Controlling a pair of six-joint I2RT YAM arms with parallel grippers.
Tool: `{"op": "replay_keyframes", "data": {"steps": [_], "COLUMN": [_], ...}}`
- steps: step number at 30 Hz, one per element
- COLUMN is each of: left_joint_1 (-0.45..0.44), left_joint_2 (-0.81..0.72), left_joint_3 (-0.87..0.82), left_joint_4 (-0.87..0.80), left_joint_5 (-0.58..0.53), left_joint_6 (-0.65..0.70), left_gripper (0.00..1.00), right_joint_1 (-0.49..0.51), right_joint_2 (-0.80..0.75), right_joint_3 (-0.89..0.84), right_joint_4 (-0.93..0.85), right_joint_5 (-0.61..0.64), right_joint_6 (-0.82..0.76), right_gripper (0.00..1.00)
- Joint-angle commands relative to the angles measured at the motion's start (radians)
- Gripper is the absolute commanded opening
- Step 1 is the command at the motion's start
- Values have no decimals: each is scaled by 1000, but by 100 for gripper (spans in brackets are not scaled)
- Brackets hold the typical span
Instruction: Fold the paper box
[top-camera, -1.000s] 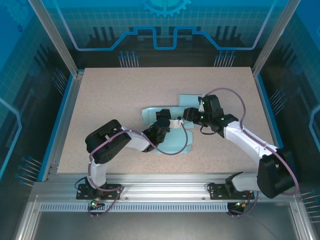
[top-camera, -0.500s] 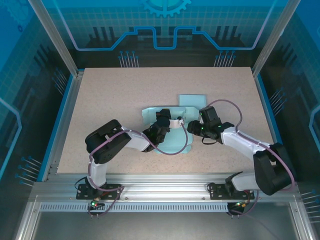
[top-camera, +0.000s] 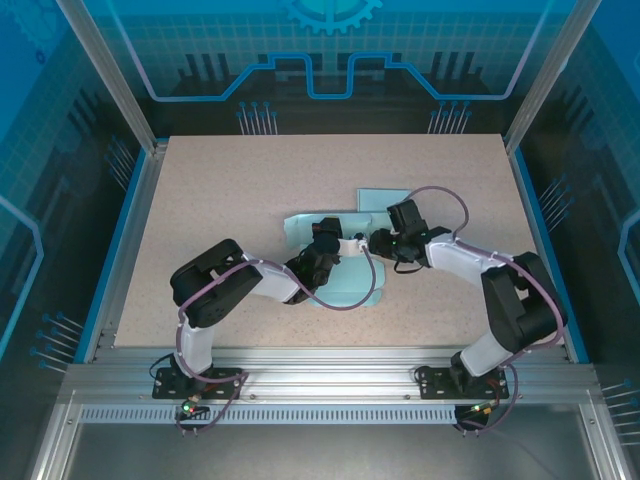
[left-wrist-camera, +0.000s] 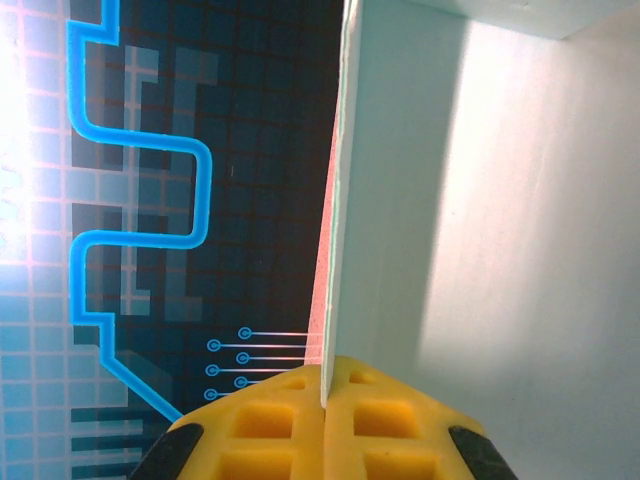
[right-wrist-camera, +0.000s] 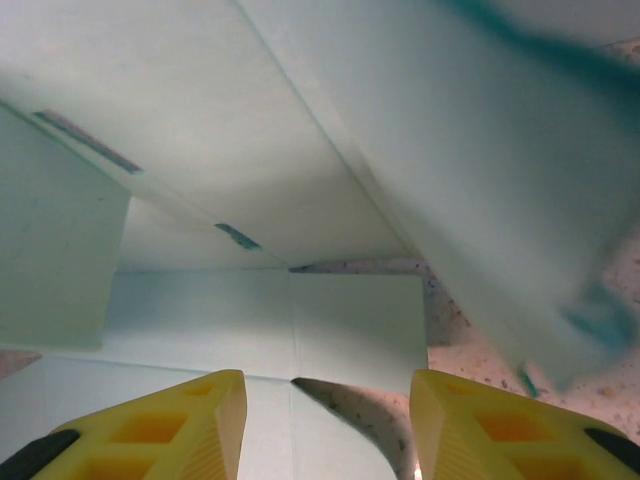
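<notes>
The pale mint-green paper box, a flat die-cut sheet only partly raised, lies near the middle of the speckled beige tabletop, just ahead of both arms. The left gripper is clamped fully down on the thin top edge of one side panel. In the left wrist view its yellow pads meet on the card, and the panel stands upright from them. That pinch seems meant to hold the wall erect and to pin the sheet so it cannot slide while the other arm works. The right gripper sits just beside it, facing it across the same wall. Its yellow fingers stand partly apart with nothing between them, looking onto creased panels and a slanting flap close by. It is probably placed there to push or catch the next flap inward
</notes>
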Motion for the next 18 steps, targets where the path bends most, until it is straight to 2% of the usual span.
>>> {"op": "replay_keyframes", "data": {"steps": [1,10,18], "left_joint_1": [4,5,5], "left_joint_2": [-24,-13,-6], "left_joint_3": [5,11,15], "left_joint_4": [50,53,54], "left_joint_5": [9,8,-2], "left_joint_6": [6,4,3], "left_gripper": [2,2,2], "right_joint_1": [11,5,2], "right_joint_2": [42,115,85], "right_joint_3": [15,43,26], "right_joint_4": [-13,27,101], "right_joint_5": [29,-14,-78], "right_joint_6": [-9,-13,-4], "right_gripper": [47,48,43]}}
